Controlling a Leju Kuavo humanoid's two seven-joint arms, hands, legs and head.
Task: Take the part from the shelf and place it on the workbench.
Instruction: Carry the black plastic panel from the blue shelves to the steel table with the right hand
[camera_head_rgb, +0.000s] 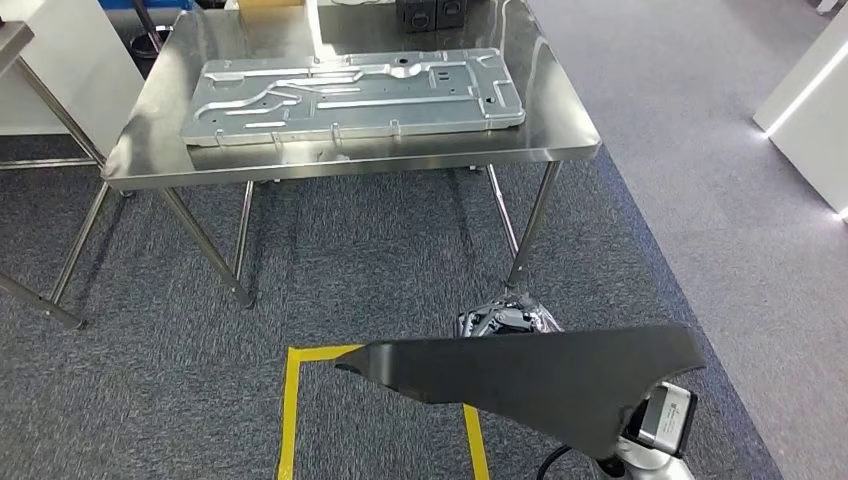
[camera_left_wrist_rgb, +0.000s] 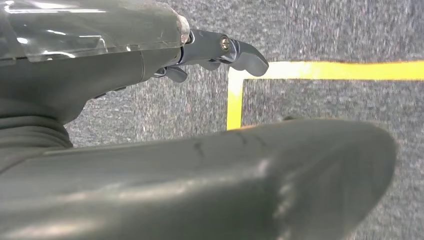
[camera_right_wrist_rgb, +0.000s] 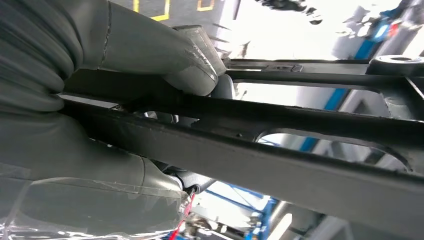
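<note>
1. Nearest, low in the head view: the dark part (camera_head_rgb: 540, 385), a flat, wing-shaped black panel, held level above the carpet in front of the robot. It hides most of the right arm beneath it.
2. Right hand (camera_right_wrist_rgb: 125, 100): clasping the part. In the right wrist view the thick grey thumb presses on one face of a dark rib of the part (camera_right_wrist_rgb: 300, 150), with the rest of the hand on the opposite side.
3. Left hand (camera_left_wrist_rgb: 215, 52): hanging over the carpet, fingers open with nothing in them, clear of the part.
4. Floor under the part: grey carpet (camera_head_rgb: 380, 270) with a yellow tape rectangle (camera_head_rgb: 291, 410), partly covered by the part's edge.
5. Beyond, across a stretch of carpet: the steel workbench (camera_head_rgb: 350, 160) on thin angled legs, well apart from the part.
6. On the bench top: a large stamped metal plate (camera_head_rgb: 355, 95) lying flat, taking up most of the surface.
7. Farthest: a dark box (camera_head_rgb: 430, 14) at the bench's back edge; white furniture (camera_head_rgb: 810, 110) off to the right.
</note>
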